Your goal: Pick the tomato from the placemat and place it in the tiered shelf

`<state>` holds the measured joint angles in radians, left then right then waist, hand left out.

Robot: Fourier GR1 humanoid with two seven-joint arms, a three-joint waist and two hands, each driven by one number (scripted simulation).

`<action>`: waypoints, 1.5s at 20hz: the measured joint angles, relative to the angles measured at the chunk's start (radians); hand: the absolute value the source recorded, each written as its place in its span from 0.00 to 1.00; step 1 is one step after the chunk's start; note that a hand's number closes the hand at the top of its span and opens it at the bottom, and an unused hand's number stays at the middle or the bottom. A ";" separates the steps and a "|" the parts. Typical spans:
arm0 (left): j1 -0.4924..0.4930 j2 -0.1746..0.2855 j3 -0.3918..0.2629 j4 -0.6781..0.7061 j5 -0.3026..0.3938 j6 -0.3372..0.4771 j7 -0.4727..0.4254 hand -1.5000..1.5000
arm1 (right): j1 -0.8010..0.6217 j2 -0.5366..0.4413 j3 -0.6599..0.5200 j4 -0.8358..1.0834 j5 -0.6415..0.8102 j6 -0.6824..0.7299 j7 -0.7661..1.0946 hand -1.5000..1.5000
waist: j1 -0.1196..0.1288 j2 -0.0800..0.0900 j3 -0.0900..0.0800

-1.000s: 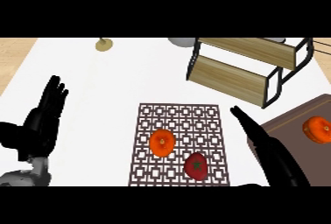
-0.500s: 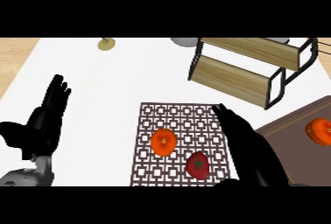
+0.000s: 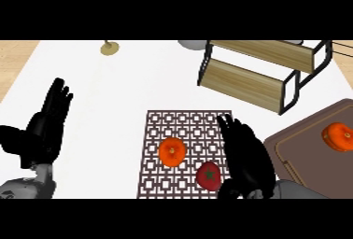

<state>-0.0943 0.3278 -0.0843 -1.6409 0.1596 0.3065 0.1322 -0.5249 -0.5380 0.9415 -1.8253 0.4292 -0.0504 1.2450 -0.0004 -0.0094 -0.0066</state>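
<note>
**Right hand closes in on the tomato**

Over the last second the right hand (image 3: 247,156) has swung left from the placemat's right edge to just over the mat. Its fingers are stretched straight and hold nothing.

On the white counter (image 3: 103,93) the tiered shelf (image 3: 255,70) stands at the far right, just behind the patterned placemat (image 3: 183,126) in the near middle. A brown board (image 3: 303,154) at the right carries an orange fruit (image 3: 338,136). The left hand (image 3: 47,128) rests open at the left edge, fingers up.

The tomato (image 3: 209,176), red with a green stalk scar, lies at the mat's near right, just beside the right hand's thumb side; whether they touch I cannot tell. A second, orange fruit (image 3: 172,151) sits near it.

The tomato is likely light, smooth, round and easily bruised, so the hand should cup it around its widest part.
</note>
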 measured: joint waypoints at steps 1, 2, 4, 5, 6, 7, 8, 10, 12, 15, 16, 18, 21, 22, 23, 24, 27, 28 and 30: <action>0.005 -0.003 -0.005 -0.009 -0.004 0.004 0.005 0.50 | 0.008 0.014 0.001 0.011 0.013 0.008 0.001 0.00 | -0.003 -0.001 0.001; 0.009 0.000 -0.003 -0.021 -0.004 0.004 0.012 0.50 | 0.014 0.037 0.002 0.031 0.031 0.013 0.001 0.00 | -0.002 -0.002 0.001; -0.004 0.005 0.006 -0.014 -0.006 0.005 0.018 0.50 | 0.017 0.072 -0.007 0.058 0.054 0.027 0.001 0.00 | -0.006 0.000 0.002; 0.003 0.006 0.008 -0.025 -0.004 0.005 0.022 0.50 | 0.028 0.089 -0.006 0.065 0.072 0.034 0.001 0.00 | -0.006 -0.001 0.002; 0.003 0.003 0.007 -0.022 -0.006 0.005 0.020 0.50 | 0.035 0.109 -0.011 0.072 0.085 0.041 0.001 0.00 | -0.009 0.000 0.003; 0.011 0.000 0.007 -0.021 -0.005 0.002 0.013 0.50 | 0.043 0.119 -0.015 0.077 0.098 0.048 0.001 0.00 | -0.009 0.000 0.003; 0.015 0.000 0.006 -0.022 -0.007 -0.001 0.009 0.50 | 0.050 0.138 -0.020 0.084 0.114 0.056 0.001 0.00 | -0.009 0.000 0.003; 0.024 -0.009 0.002 -0.026 -0.011 0.000 0.001 0.50 | 0.074 0.166 -0.018 0.097 0.149 0.066 0.000 0.00 | -0.009 0.001 0.004; 0.033 -0.008 0.008 -0.028 -0.006 -0.009 -0.005 0.50 | 0.091 0.185 -0.029 0.103 0.165 0.081 0.000 0.00 | -0.007 0.003 0.004; 0.032 -0.008 0.015 -0.032 -0.008 -0.010 -0.004 0.50 | 0.129 0.225 -0.028 0.116 0.214 0.093 0.001 0.00 | -0.007 0.003 0.005; 0.036 -0.006 0.017 -0.034 -0.007 -0.014 -0.004 0.50 | 0.136 0.237 -0.033 0.124 0.223 0.098 0.000 0.00 | -0.006 0.004 0.005; 0.026 -0.010 0.019 -0.026 -0.012 -0.015 -0.004 0.50 | 0.163 0.248 -0.039 0.127 0.254 0.102 -0.010 0.00 | -0.007 0.005 0.005; 0.031 -0.017 0.013 -0.032 -0.022 -0.015 -0.001 0.50 | 0.200 0.266 -0.052 0.115 0.301 0.109 -0.019 0.00 | -0.006 0.006 0.006; 0.029 -0.010 0.026 -0.031 -0.012 -0.027 0.001 0.50 | 0.207 0.282 -0.058 0.118 0.314 0.112 -0.020 0.00 | -0.005 0.006 0.006; 0.030 -0.012 0.025 -0.036 -0.015 -0.026 0.007 0.50 | 0.223 0.284 -0.061 0.124 0.330 0.112 -0.030 0.00 | -0.004 0.006 0.006; 0.033 -0.016 0.027 -0.028 -0.015 -0.031 -0.004 0.50 | 0.224 0.305 -0.067 0.147 0.348 0.111 -0.043 0.00 | -0.003 0.007 0.006; 0.029 -0.029 0.034 0.002 -0.020 -0.040 -0.031 0.50 | 0.254 0.324 -0.089 0.158 0.387 0.118 -0.076 0.00 | -0.003 0.008 0.006; 0.032 -0.034 0.031 -0.001 -0.028 -0.037 -0.032 0.50 | 0.260 0.338 -0.095 0.175 0.403 0.118 -0.084 0.00 | -0.002 0.008 0.006; 0.024 -0.037 0.035 -0.003 -0.031 -0.039 -0.025 0.50 | 0.265 0.362 -0.120 0.213 0.423 0.119 -0.103 0.00 | 0.000 0.008 0.006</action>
<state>-0.0700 0.2906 -0.0493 -1.6444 0.1288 0.2679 0.1075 -0.2600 -0.1762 0.8217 -1.6120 0.8518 0.0689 1.1418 -0.0009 -0.0010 -0.0004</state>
